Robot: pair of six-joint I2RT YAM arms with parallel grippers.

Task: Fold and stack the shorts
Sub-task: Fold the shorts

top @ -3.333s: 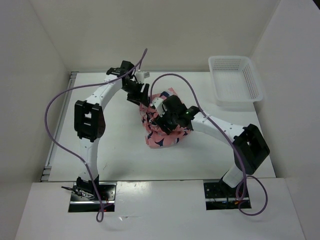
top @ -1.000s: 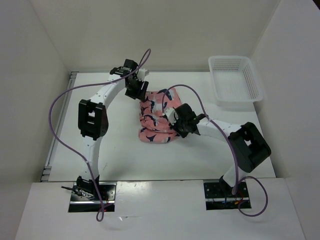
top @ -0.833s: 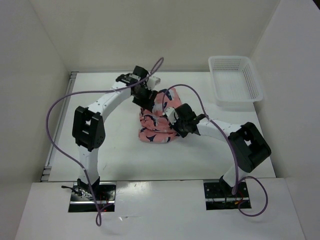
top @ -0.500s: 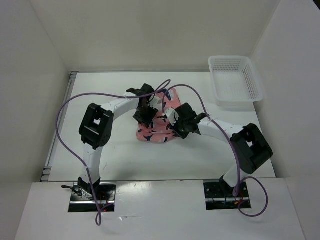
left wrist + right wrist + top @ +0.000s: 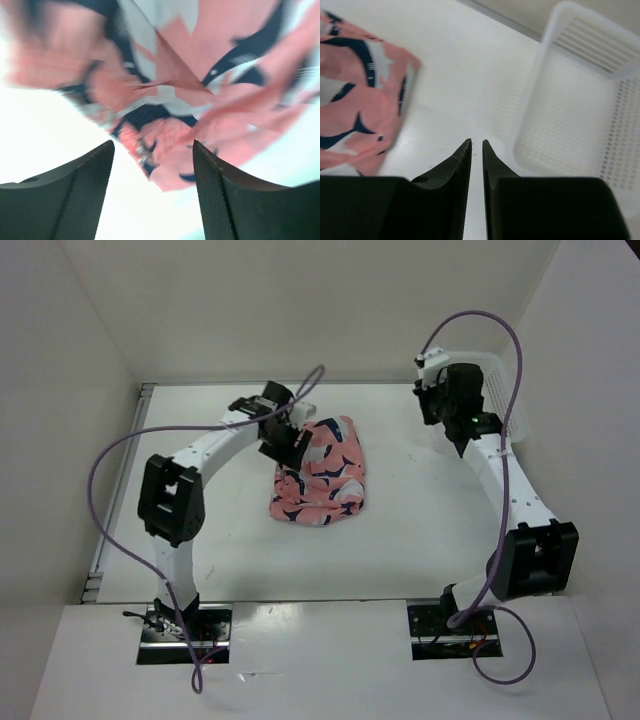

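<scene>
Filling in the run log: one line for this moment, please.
shorts rumpled heap on table | left gripper open at their far-left edge | right gripper shut, empty, beside basket

Salmon-pink shorts [image 5: 325, 475] with navy-and-white fish print, white perforated basket [image 5: 570, 115], white table [image 5: 420, 530], black-and-white arms [image 5: 507, 485]

My white-and-black left arm [image 5: 215, 435] bows outward at the elbow and reaches inward, with its black two-finger left gripper [image 5: 152, 150] tipped down and spread wide. My right arm [image 5: 510, 490] stretches far forward. Its right gripper [image 5: 476, 145] points more forward than down, fingers nearly together — only a slit between.
</scene>
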